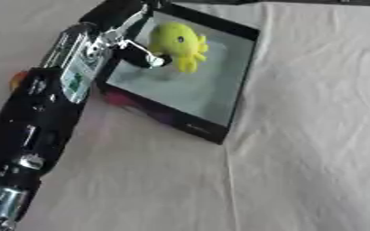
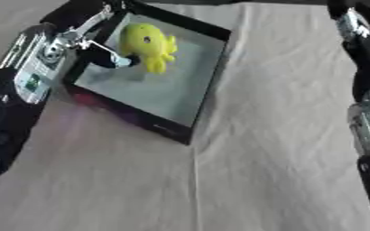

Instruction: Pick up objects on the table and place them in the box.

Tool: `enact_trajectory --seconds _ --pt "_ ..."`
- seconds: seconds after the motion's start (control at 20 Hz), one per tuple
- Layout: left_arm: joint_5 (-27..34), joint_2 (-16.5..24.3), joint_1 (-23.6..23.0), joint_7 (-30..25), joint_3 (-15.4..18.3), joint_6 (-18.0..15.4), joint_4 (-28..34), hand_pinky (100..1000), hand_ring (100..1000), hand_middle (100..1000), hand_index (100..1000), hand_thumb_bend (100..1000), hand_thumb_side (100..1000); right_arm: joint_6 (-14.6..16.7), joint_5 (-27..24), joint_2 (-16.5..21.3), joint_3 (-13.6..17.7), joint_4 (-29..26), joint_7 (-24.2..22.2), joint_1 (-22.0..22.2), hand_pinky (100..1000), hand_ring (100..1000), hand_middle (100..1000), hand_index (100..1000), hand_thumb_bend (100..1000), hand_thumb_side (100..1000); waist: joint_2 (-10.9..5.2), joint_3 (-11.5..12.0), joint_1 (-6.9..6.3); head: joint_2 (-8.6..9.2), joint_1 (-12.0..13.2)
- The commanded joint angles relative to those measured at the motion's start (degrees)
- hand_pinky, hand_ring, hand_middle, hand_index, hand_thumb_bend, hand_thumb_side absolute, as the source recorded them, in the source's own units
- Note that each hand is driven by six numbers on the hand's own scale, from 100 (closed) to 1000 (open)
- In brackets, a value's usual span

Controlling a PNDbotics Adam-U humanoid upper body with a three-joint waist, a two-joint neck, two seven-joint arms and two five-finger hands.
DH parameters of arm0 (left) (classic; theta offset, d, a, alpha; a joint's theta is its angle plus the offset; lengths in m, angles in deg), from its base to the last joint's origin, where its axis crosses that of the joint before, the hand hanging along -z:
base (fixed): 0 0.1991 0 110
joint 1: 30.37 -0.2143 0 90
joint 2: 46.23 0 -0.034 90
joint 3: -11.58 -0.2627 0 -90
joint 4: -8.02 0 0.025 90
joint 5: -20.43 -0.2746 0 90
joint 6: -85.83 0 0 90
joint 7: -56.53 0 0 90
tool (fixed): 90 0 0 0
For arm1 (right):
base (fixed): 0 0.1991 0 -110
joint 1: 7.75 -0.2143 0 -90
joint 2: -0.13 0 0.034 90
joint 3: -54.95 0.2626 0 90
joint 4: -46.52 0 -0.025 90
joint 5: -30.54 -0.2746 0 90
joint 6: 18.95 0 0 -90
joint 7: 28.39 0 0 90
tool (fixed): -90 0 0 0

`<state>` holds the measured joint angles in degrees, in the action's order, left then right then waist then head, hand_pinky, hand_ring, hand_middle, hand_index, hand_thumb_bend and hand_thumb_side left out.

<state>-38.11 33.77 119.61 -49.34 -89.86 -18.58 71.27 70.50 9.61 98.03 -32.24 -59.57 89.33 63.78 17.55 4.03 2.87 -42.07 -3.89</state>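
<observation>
Fingers on my left hand (image 1: 133, 43) are wide open and reach in over the near-left wall of the box (image 1: 239, 85), with one dark fingertip touching the yellow octopus toy (image 1: 178, 43). They hold the toy between them — the toy's short legs hang just past that fingertip. It is a round yellow plush with a dark eye, held up over the box toward its far-left corner, over the pale grey floor. The box itself is shallow with black walls and lies askew on the cream tablecloth (image 1: 298, 158). My left arm (image 1: 38, 117) runs up the left side from the lower corner. Only the forearm of my right arm (image 2: 366, 90) shows along the right edge — no hand visible there.
</observation>
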Motion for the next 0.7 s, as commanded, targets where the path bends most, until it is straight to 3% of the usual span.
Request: enact_trajectory --seconds 0.05,0.35,0.55,0.65,0.7 --pt "-0.88 -0.02 0.85 -2.18 0.23 -1.41 0.49 828 739 777 900 749 411 0.07 -0.01 0.62 0.6 -0.9 0.11 -0.57 932 897 922 854 702 353 -0.85 -0.14 0.02 0.64 -0.38" --pt "-0.72 0.1 0.63 -3.51 0.56 -2.44 1.24 828 740 780 915 797 443 0.07 -0.16 0.52 0.62 -0.84 0.19 -0.4 932 897 922 853 702 353 -0.9 -0.15 0.03 0.6 -0.5" --pt "1.08 1.25 0.5 -2.58 1.1 -1.31 3.9 816 724 764 886 730 408 0.16 -0.21 0.72 0.74 -0.87 0.38 -0.2 932 898 922 853 701 354 -1.23 0.24 -0.11 0.35 -0.78" --pt "2.95 2.95 0.62 -1.94 1.2 -0.75 6.78 809 717 757 873 683 370 0.2 -0.16 1.08 0.83 -0.87 0.52 0.21 932 898 922 853 701 354 -1.64 0.68 -0.38 -0.05 -1.1" --pt "4.04 3.9 0.6 -1.76 1.2 -0.42 8.35 807 715 758 869 505 450 0.21 -0.13 1.23 0.88 -0.85 0.6 0.42 932 898 922 853 704 358 -1.81 0.88 -0.49 -0.22 -1.23"
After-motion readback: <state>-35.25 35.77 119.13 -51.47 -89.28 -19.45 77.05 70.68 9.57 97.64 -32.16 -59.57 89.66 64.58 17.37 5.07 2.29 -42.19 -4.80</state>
